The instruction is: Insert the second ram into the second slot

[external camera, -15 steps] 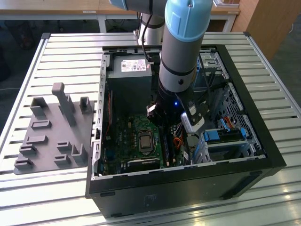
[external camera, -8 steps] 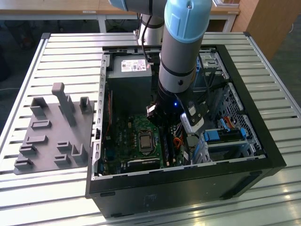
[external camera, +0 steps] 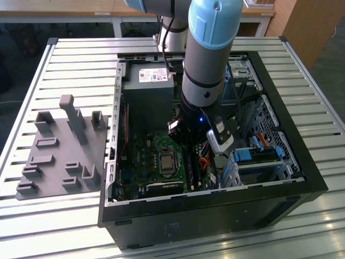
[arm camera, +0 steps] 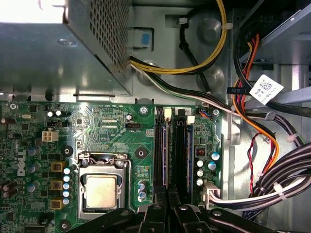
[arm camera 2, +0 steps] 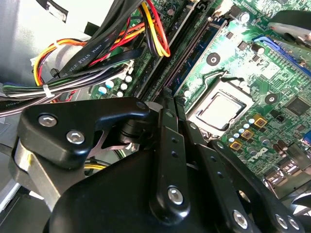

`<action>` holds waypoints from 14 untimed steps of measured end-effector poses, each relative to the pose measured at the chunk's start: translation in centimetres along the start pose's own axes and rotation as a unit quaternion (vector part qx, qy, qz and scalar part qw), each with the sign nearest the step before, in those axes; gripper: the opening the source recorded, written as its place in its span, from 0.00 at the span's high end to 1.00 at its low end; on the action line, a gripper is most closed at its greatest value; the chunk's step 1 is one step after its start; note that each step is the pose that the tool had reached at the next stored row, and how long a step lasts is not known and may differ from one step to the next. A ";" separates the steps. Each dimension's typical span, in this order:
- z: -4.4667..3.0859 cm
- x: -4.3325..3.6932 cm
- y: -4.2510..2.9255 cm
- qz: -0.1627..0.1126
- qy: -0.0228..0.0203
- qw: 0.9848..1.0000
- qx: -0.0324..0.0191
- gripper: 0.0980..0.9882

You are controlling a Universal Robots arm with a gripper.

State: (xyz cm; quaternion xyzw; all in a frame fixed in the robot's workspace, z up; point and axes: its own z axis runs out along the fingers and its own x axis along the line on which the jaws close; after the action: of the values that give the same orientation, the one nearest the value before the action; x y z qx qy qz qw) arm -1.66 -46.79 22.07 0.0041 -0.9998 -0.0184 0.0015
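My arm [external camera: 207,59] reaches down into the open computer case [external camera: 215,199], over the memory slots to the exterior view's right of the processor socket [arm camera: 101,191]. My gripper [arm camera: 167,194] has its black fingers [arm camera 2: 165,126] drawn close together at one end of the slots. The second ram [arm camera: 166,145], a thin blue board edge [arm camera 2: 210,44], stands in the slot nearer the socket and runs in between the fingertips. The slot beside it [arm camera: 181,150] looks dark. Whether the stick is fully seated I cannot tell.
Cable bundles [arm camera 2: 97,48] hang close beside the slots on the side away from the socket. The power supply [external camera: 148,86] sits at the back of the case and blue drive-bay clips [external camera: 250,156] at the exterior view's right. A grey fixture plate [external camera: 59,151] lies on the table outside.
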 end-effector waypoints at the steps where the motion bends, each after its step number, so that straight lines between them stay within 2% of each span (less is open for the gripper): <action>1: 0.00 0.00 0.00 0.000 0.000 1.000 0.000 0.96; 14: 0.00 -0.08 -0.01 0.016 -0.001 1.000 0.000 0.96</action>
State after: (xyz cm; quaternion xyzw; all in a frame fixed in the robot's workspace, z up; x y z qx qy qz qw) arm -1.58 -46.79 22.07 -0.0117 -0.9998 -0.0184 0.0012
